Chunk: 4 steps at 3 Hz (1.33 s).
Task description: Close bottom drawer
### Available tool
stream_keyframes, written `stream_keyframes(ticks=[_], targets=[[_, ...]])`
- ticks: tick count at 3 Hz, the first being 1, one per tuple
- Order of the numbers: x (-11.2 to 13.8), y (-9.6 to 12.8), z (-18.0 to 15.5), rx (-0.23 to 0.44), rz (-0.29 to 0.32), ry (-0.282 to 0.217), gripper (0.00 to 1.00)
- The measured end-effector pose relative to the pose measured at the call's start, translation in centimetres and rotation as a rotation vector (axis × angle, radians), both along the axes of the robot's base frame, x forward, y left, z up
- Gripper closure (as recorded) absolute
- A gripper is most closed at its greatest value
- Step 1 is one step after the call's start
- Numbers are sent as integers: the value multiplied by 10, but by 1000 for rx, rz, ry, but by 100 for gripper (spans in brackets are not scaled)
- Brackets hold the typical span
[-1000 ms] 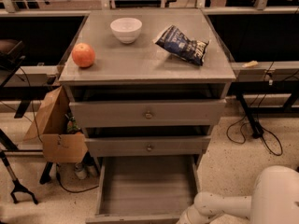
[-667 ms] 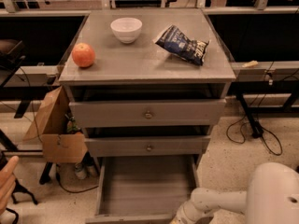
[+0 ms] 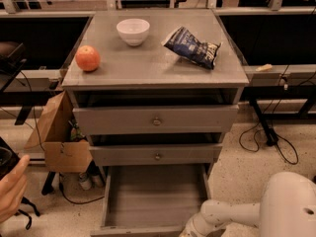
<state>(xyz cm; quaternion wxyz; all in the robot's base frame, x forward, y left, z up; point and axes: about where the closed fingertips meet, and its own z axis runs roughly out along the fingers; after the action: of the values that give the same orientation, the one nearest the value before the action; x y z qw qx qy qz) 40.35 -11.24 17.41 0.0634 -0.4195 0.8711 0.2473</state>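
Note:
The bottom drawer is pulled well out of the grey cabinet, showing its grey plank floor and thin side walls; nothing lies in it. Its front edge sits at the bottom of the camera view. My white arm reaches in from the lower right toward the drawer's front right corner. The gripper itself is below the frame edge and out of view.
Two upper drawers with brass knobs are slightly ajar. The cabinet top holds an orange fruit, a white bowl and a blue chip bag. A cardboard box stands at left; cables lie at right. A person's hand shows at far left.
My arm has shifted slightly along the drawer's front right corner. A person's hand has come into view at the left edge. The drawer stays open.

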Motion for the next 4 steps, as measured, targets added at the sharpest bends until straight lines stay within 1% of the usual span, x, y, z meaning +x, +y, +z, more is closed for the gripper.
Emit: stream_keyframes(ticks=[1, 2, 3, 4], targets=[[-8, 0, 0, 0, 0, 0, 22], [-17, 1, 0, 0, 0, 0, 1], [-24, 0, 0, 0, 0, 0, 0], [-26, 3, -1, 4, -1, -2, 19]])
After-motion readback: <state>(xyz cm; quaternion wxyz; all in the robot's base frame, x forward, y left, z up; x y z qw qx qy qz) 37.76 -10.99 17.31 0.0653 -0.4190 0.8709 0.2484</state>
